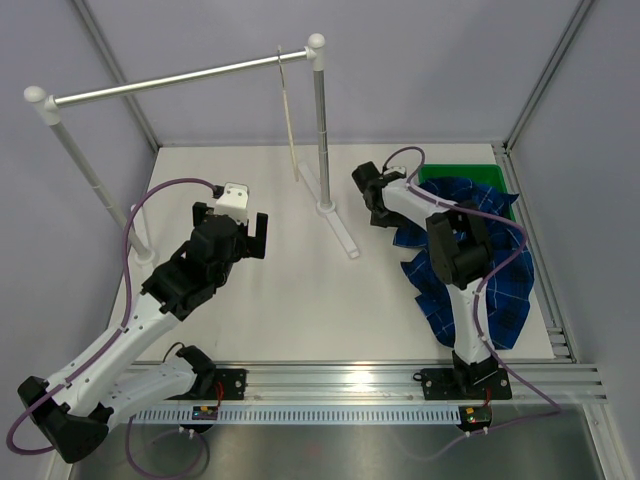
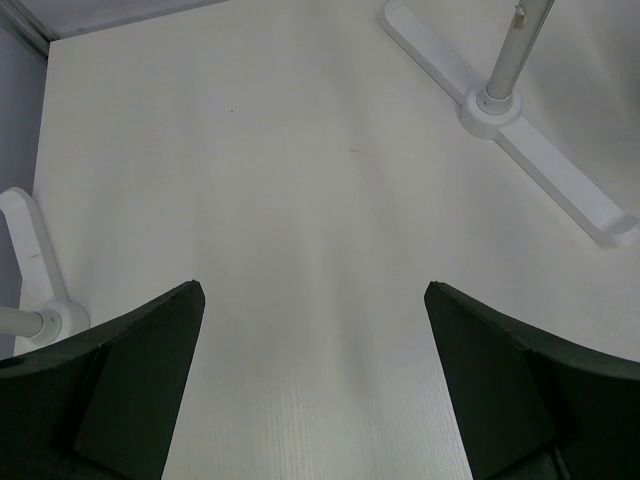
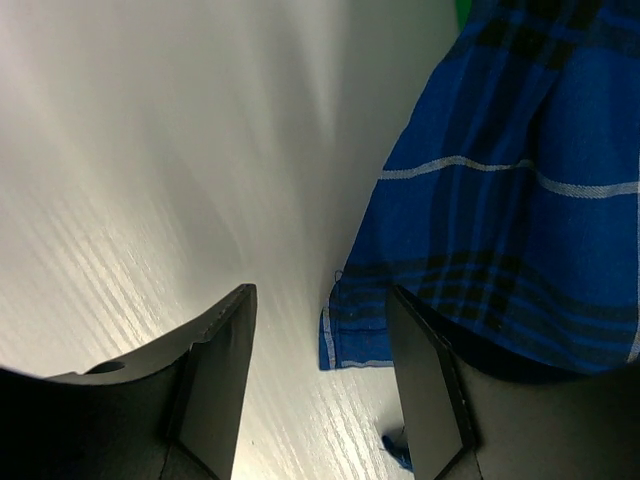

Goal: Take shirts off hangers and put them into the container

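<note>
The dark blue checked shirt [image 1: 480,270] lies crumpled at the right, partly over the green container [image 1: 470,177] and spilling onto the table toward the front. The bare pale wooden hanger [image 1: 290,120] hangs from the silver rail near its right end. My right gripper [image 1: 368,197] hovers low just left of the shirt. In the right wrist view it [image 3: 320,300] is open, a hemmed corner of the shirt [image 3: 480,200] lies between the jaws, and the right finger [image 3: 430,380] is over the cloth. My left gripper [image 1: 231,222] [image 2: 312,290] is open over bare table with nothing in it.
The silver rail [image 1: 180,78] spans two posts; the right post's white foot [image 1: 338,228] [image 2: 520,140] sits mid-table between the arms, and the left post's foot [image 2: 35,270] is by the left wall. Grey walls enclose the table; a metal track [image 1: 330,380] runs along the front.
</note>
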Available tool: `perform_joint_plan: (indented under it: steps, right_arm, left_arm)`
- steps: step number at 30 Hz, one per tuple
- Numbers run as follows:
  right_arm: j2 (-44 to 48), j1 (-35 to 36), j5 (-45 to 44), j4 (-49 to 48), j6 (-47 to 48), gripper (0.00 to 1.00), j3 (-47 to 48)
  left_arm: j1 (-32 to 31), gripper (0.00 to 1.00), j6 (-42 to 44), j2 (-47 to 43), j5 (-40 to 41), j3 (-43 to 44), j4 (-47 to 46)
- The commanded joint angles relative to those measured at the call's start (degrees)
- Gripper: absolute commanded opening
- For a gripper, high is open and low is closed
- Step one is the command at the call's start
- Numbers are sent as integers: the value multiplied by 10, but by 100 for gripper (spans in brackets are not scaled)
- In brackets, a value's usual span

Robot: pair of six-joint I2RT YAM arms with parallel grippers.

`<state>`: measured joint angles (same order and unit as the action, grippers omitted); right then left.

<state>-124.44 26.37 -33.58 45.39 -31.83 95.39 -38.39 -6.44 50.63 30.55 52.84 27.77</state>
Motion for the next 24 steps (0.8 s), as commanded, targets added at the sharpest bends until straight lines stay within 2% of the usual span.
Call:
perform_joint_plan:
  steps: [1, 8, 11, 14, 15, 18, 19, 22, 24]
  right_arm:
    - [-12, -10, -38, 20, -24, 62, 32]
    - [-25, -21, -46, 25, -33, 58, 28]
    - [-26, -25, -47, 25, -32, 52, 24]
    - [-26, -27, -52, 26, -33, 41, 23]
    - [-26, -28, -52, 27, -32, 32, 23]
    - [-24, -30, -57, 29, -36, 21, 20]
    - [-18, -30, -61, 28, -36, 14, 17]
    - [-2, -30, -61, 35, -33, 1, 14]
    - [33, -30, -58, 29, -25, 0, 8]
  left_arm:
    - [2, 99, 0, -5, -2, 1, -13]
    - [2, 99, 0, -5, -3, 1, -12]
    - [2, 99, 0, -5, -4, 1, -12]
    - [2, 99, 0, -5, -2, 1, -12]
    - [2, 99, 0, -5, -1, 1, -12]
    - [2, 99, 0, -4, -1, 2, -12]
    - [2, 99, 0, -4, -1, 1, -12]
    - [2, 99, 0, -4, 0, 1, -12]
    - [2, 99, 0, -4, 0, 1, -12]
